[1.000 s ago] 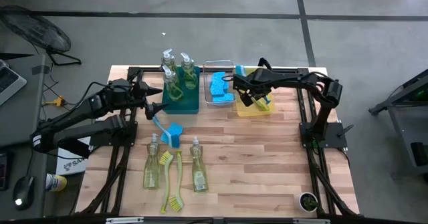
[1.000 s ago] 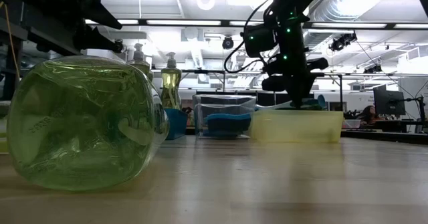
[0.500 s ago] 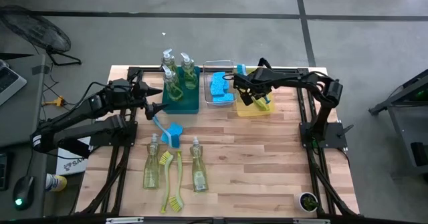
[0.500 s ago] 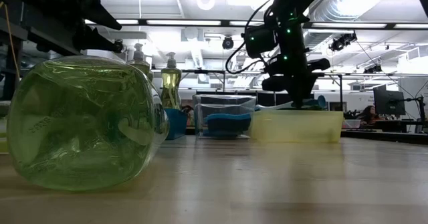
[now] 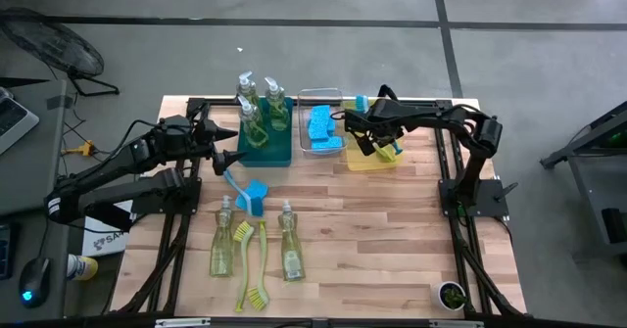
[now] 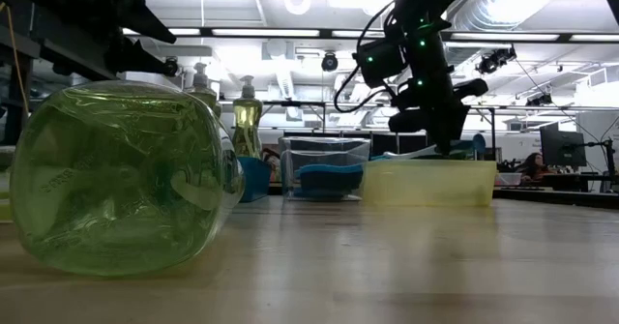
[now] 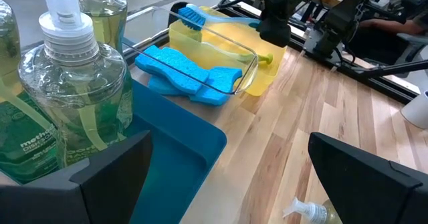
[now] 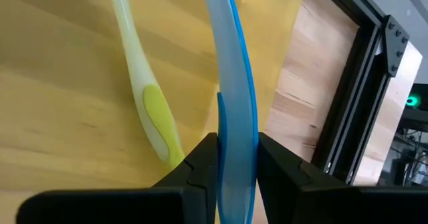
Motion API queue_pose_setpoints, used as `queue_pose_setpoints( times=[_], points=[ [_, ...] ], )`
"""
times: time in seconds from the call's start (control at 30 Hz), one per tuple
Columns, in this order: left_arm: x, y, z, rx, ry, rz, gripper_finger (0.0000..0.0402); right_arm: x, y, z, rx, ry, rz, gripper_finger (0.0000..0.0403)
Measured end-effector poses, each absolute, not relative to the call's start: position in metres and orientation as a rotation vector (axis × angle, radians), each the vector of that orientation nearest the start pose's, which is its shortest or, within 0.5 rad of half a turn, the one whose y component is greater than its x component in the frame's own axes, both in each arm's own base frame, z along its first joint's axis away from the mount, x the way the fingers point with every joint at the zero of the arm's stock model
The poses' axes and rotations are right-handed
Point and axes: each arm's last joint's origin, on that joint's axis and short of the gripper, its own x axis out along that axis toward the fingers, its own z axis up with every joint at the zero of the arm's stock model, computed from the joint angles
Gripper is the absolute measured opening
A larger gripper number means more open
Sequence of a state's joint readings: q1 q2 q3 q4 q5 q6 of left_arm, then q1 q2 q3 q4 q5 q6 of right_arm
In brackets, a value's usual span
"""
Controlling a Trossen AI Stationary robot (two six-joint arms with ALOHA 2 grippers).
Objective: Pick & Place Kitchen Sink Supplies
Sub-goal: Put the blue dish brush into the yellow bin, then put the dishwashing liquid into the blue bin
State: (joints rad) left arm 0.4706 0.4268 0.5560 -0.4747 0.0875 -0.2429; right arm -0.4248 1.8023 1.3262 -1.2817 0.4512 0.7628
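My right gripper [image 5: 364, 140] hangs over the yellow bin [image 5: 377, 162] and is shut on a blue dish brush, whose head [image 5: 361, 103] shows at the bin's far rim. A yellow-green brush [image 8: 144, 83] lies flat on the bin's floor beside it. My left gripper [image 5: 233, 144] waits open next to the teal bin [image 5: 279, 154], which holds upright soap bottles [image 7: 70, 97]. Blue sponges [image 7: 187, 77] lie in the clear bin. Two soap bottles [image 5: 291, 248], two yellow-green brushes [image 5: 255, 269] and a blue brush [image 5: 245, 191] lie on the table's near half. My right gripper pinches the blue brush's handle [image 8: 235, 134] between its two fingers, coming from above and slanting down into the yellow bin. The handle runs on ahead of the fingertips. The brush sits tilted, its head [image 7: 194, 15] up at the bin's far rim; whether the head rests there I cannot tell.
The teal, clear [image 5: 321, 137] and yellow bins stand in a row along the far edge. A soap bottle [image 6: 126, 179] on its side fills the low view's left. Bare wood lies on the table's right half [image 5: 392, 240]. A person sits far off in the room behind.
My right gripper has moved a little toward the table's right edge, still shut on the blue brush. The brush's head has shifted rightward along the yellow bin's far rim with it.
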Motion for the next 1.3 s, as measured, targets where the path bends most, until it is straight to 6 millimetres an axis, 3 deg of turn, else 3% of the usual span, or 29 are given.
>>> queue_pose_setpoints(
  times=[0.63, 1.07, 1.3],
  points=[
    [0.095, 0.046, 0.271, -0.340, 0.286, 0.420, 0.0395, 0.279, -0.138, 0.208, 0.517, 1.479, -1.182, 0.0085],
    [0.095, 0.046, 0.271, -0.341, 0.290, 0.421, 0.0395, 0.278, -0.137, 0.209, 0.492, 1.506, -1.133, 0.0234],
    [0.095, 0.046, 0.270, -0.343, 0.300, 0.422, 0.0395, 0.274, -0.128, 0.232, 0.487, 1.409, -1.107, 0.0258]
  ],
)
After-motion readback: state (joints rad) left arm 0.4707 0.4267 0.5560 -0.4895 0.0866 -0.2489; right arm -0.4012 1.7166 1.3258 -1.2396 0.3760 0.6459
